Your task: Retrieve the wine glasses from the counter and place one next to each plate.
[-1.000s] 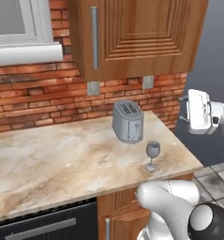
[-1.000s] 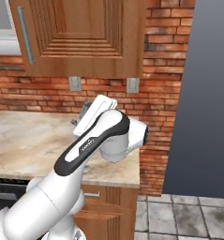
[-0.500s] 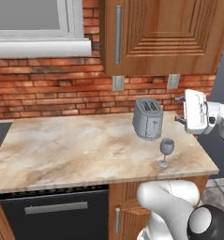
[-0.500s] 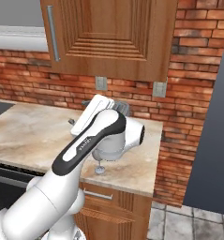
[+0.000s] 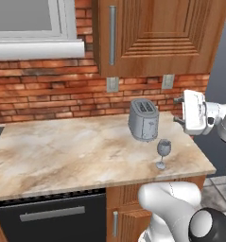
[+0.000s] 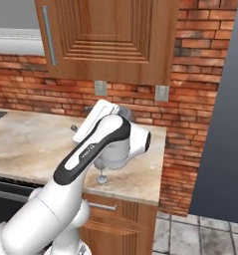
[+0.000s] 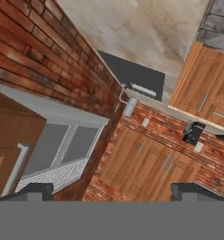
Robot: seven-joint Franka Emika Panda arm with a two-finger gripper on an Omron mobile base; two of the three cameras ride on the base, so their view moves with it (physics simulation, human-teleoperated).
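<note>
One wine glass point(image 5: 163, 153) stands upright near the front right corner of the counter point(image 5: 62, 151), just in front of the toaster. In the right base view my own arm hides its bowl and only its foot point(image 6: 101, 179) shows. My gripper point(image 5: 178, 110) hovers above the counter's right end, right of the toaster and higher than the glass, well apart from it. Its jaws stand wide open with nothing between them, fingertips point(image 7: 34, 189) far apart in the hand view. The plates are out of view.
A silver toaster point(image 5: 143, 119) stands by the brick wall. A wooden wall cabinet point(image 5: 157, 33) hangs above it and a window point(image 5: 29, 23) is at upper left. A dark appliance front point(image 5: 53, 217) sits under the counter. The counter ends at right over tiled floor point(image 6: 200, 234).
The whole picture has shifted, so the base has driven. The gripper stays open beside the toaster and the glass stands where it was.
</note>
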